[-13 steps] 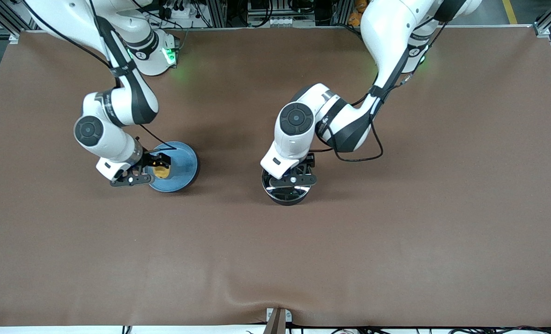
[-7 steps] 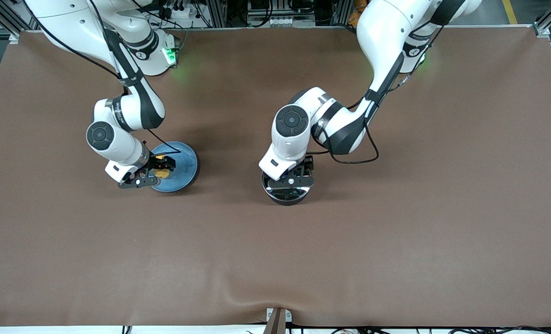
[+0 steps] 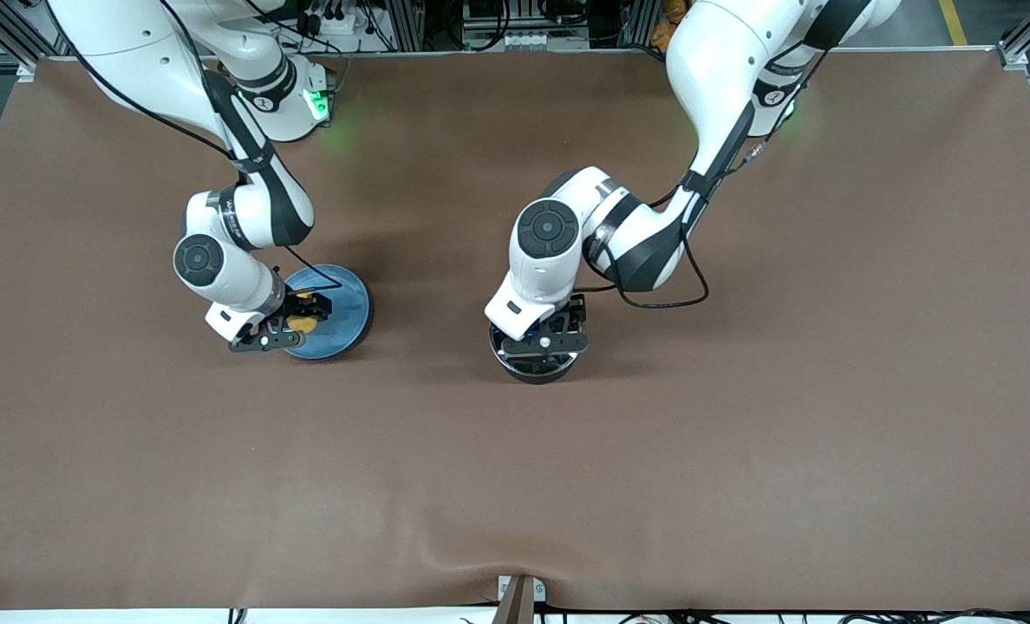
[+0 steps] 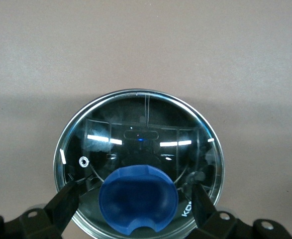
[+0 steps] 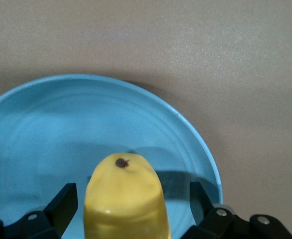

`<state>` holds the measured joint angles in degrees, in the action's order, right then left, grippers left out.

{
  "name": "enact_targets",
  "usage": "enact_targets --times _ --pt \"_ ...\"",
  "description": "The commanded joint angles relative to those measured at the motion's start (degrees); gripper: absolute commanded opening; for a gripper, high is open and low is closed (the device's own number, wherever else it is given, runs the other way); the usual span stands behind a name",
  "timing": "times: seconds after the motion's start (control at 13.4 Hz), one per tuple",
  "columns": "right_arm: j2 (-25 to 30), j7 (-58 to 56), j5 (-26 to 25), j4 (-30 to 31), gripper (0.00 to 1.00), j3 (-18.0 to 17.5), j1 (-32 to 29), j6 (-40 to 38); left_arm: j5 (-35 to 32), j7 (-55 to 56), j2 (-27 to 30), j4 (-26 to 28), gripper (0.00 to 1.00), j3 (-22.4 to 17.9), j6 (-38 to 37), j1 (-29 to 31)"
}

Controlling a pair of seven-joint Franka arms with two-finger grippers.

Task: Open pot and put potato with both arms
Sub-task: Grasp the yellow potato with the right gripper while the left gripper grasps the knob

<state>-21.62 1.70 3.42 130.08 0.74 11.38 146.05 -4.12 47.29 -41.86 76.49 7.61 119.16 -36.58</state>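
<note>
Over pot (image 3: 532, 364) lid knob (image 4: 138, 199), left gripper (image 3: 544, 341) spread; right gripper (image 3: 292, 321) spread astride potato (image 5: 126, 199) on plate (image 5: 31, 129). Pre-grasp step; next, both need to close.

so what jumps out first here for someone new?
Both arms are down at their targets at once. The right claw stands open around the yellow potato on the light-blue plate, toward the right arm's end of the table. The left claw stands open either side of the blue knob on the pot's glass lid, which is still on.
</note>
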Motion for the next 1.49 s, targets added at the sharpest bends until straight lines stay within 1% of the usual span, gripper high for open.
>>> enact_targets --times 0.0,0.07,0.15,0.3,0.37,0.52,0.67,0.82,0.9,0.97,1.12,1.2,1.42 --pt "0.5 -0.5 0.8 1.4 1.00 -0.1 -0.4 2.1 -1.9 1.5 -0.9 -1.5 1.00 -0.3 0.1 -0.6" --pt "0.5 -0.5 0.7 1.4 1.00 -0.1 -0.4 2.1 -1.9 1.5 -0.9 -1.4 1.00 -0.3 0.1 -0.5" --pt "0.5 -0.5 0.8 1.4 0.88 -0.1 -0.3 2.1 -1.9 1.4 -0.9 -1.1 1.00 -0.3 0.1 -0.5" --pt "0.5 -0.5 0.7 1.3 0.40 -0.2 0.0 2.1 -1.9 1.4 -0.9 -1.0 1.00 -0.3 0.1 -0.5" --pt "0.5 -0.4 0.8 1.3 0.24 -0.2 0.0 2.1 -1.9 1.4 -1.2 -1.0 1.00 -0.3 0.1 -0.5" --pt "0.6 -0.4 0.8 1.2 0.02 -0.3 0.1 2.0 -1.9 1.3 -1.4 -1.0 1.00 -0.3 0.1 -0.4" --pt "2.5 -0.1 0.8 1.0 0.00 -1.3 -0.1 1.0 -1.9 1.3 -1.6 -1.0 1.00 -0.3 0.1 -0.3" --pt "5.7 -0.6 0.8 0.2 0.00 -1.3 -0.4 -3.2 -1.9 1.3 -1.6 -1.0 0.92 -0.3 0.1 -0.3" --pt "7.1 -1.2 0.8 -1.0 0.00 -1.2 -0.4 -6.1 -1.9 1.3 -1.5 -1.0 0.83 -0.3 0.1 -0.3" --pt "8.2 -1.8 0.7 -2.5 0.00 -1.2 -0.5 -9.1 -1.9 1.3 -1.4 -1.0 0.61 -0.3 -0.2 -0.2" --pt "10.3 -1.9 0.8 -6.5 0.00 -0.9 -0.8 -16.5 -1.9 1.5 -0.9 -1.0 0.02 -0.3 -0.5 -0.2" --pt "11.7 -1.9 0.8 -9.0 0.00 -0.8 -1.3 -21.0 -1.9 1.5 -0.7 -1.0 0.00 -0.3 -0.9 -0.4" --pt "14.9 -1.9 0.8 -17.3 0.00 -0.8 -2.1 -33.4 -1.9 1.5 2.1 -1.1 0.00 -0.3 -2.9 -0.1"
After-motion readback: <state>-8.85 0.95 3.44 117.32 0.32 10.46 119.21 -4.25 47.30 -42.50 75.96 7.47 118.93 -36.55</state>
